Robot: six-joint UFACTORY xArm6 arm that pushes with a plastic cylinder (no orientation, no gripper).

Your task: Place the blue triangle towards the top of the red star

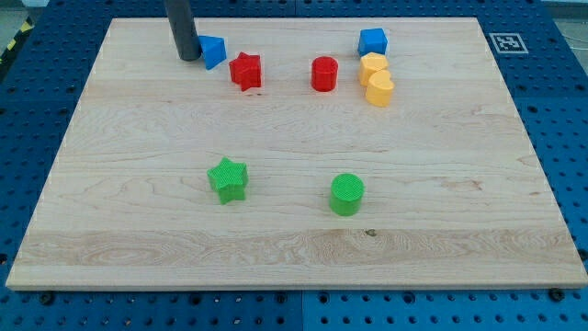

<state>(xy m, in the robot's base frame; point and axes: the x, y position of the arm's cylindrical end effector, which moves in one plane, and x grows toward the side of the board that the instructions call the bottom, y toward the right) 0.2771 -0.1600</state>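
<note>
A: Where does the blue triangle [213, 51] lie against my tip [189, 58]?

B: It sits right against the tip's right side in the view, touching or all but touching; the tip stands at the view's top left of the board [294, 221]; the red star [245, 71] lies just below and to the right of the triangle, near it, a small gap between them.

A: And the rod's pose?

B: Upright, a dark grey round bar coming down from the view's top edge; it carries no jaws, so nothing is clasped; its end merely rests on the wood beside the triangle.

A: The rest, by shape and stuff?

B: The board is pale planked wood on a blue perforated bench; the blocks look like ridged plastic; a red cylinder [324, 74] right of the star; a blue cube [372, 41] at the top right; two yellow blocks [376, 79] stacked close below it, their shapes rounded but unclear; a green star [228, 178] and a green cylinder [347, 194] lower down, well apart.
</note>
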